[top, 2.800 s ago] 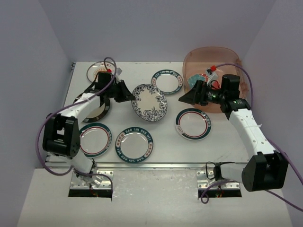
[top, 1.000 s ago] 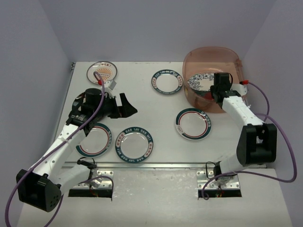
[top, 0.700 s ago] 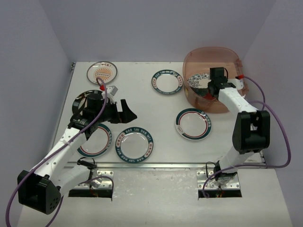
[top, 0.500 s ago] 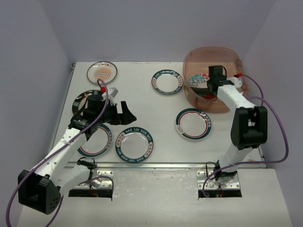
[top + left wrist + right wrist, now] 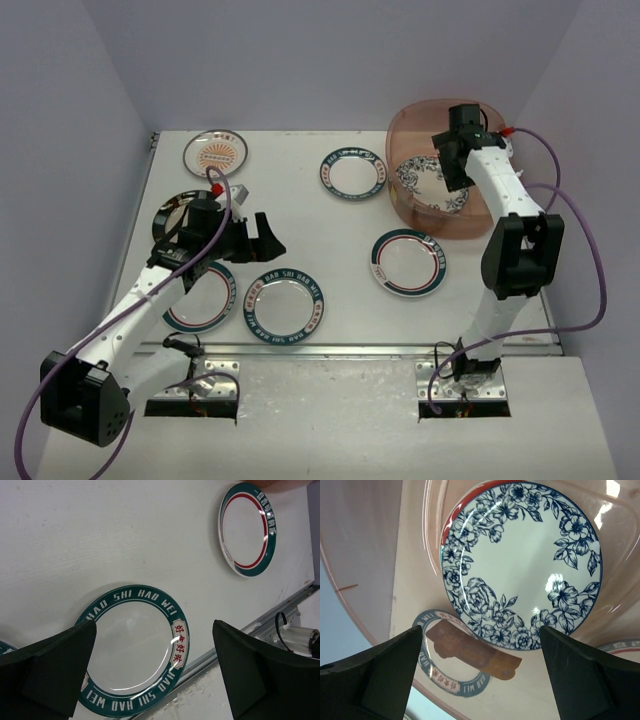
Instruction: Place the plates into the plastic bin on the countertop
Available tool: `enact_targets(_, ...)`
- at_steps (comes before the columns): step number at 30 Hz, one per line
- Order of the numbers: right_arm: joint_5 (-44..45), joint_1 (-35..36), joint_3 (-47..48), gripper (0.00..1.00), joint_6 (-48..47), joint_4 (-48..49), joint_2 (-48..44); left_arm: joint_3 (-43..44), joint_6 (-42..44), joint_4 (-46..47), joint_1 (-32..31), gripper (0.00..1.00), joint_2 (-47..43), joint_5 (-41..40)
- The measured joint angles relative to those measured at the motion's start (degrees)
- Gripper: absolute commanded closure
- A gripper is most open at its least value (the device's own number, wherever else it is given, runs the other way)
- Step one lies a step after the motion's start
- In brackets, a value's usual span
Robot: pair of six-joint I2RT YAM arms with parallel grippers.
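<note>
Blue-flowered round white plate (image 5: 520, 565) lies in the translucent pinkish plastic bin (image 5: 400, 135) over a red-rimmed plate (image 5: 454, 519); six patterned plates (image 5: 285, 305) wait on the flat white countertop (image 5: 300, 220); left gripper (image 5: 154, 625) and right gripper (image 5: 480, 630) gape empty.

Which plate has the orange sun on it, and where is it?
Find the white countertop and look at its far left corner, across from the pinkish plastic bin. The sunburst plate lies flat there, alone. It is the only plate with an orange sun in its middle; the green-rimmed plates have plain white middles.

A robotics lab cell: bare pale walls (image 5: 330, 60) box in a white countertop (image 5: 290, 160) with a metal rail (image 5: 330, 350).
</note>
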Motion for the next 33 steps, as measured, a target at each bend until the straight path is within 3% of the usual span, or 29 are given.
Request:
enact_targets(6, -6.04, -0.65, 1.4, 0.01, -5.41, -3.85, 1.27, 3.03, -2.45, 0.84, -0.46, 0.0, 4.82, 0.8)
enact_targets(10, -11.37, 1.83, 0.31, 0.01, -17.6, -0.63, -2.75, 7.95, -4.91, 4.7, -4.85, 0.0, 13.79, 1.83)
enact_targets(19, -33.06, 5.89, -20.01, 0.01, -42.33, 9.49, -40.29, 29.48, -7.42, 14.57, -17.25, 0.0, 47.19, 8.04)
enact_targets(26, -41.36, 5.55, -28.06, 0.01, -49.67, 9.27, -51.87, 42.05, -9.33, 16.8, -21.29, 0.05, 67.15, 11.22)
enact_targets(30, -43.11, 5.52, -32.05, 0.01, -51.43, 8.87, -51.67, 45.77, -10.14, 17.24, -22.21, 0.23, 70.16, 12.03)
enact_targets(31, -43.8, 5.52, -33.62, 0.01, -51.67, 9.56, -51.72, 46.39, -10.4, 17.29, -22.32, 0.38, 70.81, 11.99)
enact_targets(33, -45.05, 5.52, -36.65, 0.01, -51.84, 10.78, -51.91, 47.42, -10.63, 17.21, -22.47, 0.51, 71.98, 11.84)
